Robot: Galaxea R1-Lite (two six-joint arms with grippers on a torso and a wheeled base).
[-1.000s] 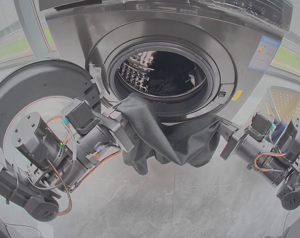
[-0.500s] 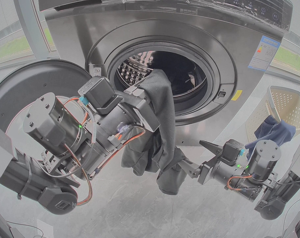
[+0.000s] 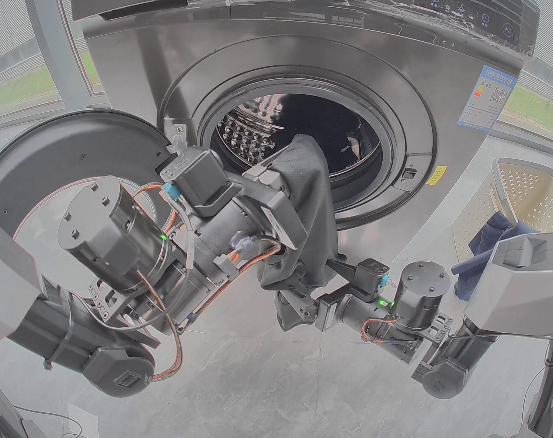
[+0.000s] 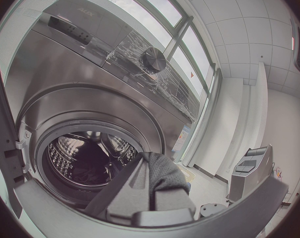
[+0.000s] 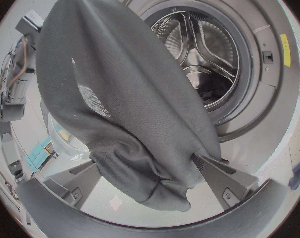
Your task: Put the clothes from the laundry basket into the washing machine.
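While the dark garment (image 3: 310,214) hangs at the mouth of the washing machine (image 3: 361,56), pinched in the left gripper (image 3: 281,171), the right gripper (image 3: 310,284) has dropped its corner and swung beneath the dangling tail, jaws spread, seemingly not yet gripping. Loading unfinished: blue cloth (image 3: 492,238) waits in laundry basket (image 3: 532,193).

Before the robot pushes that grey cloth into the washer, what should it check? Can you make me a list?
1. Door open: ok.
2. Left gripper shut on the grey garment: ok.
3. Garment inside the drum: not ok, most of it hangs outside, below the opening.
4. Right gripper at the hanging end: ok, open, cloth between its fingers.
5. Room in the drum: ok, dark clothes lie low.
6. Laundry basket emptied: not ok, blue cloth in it.
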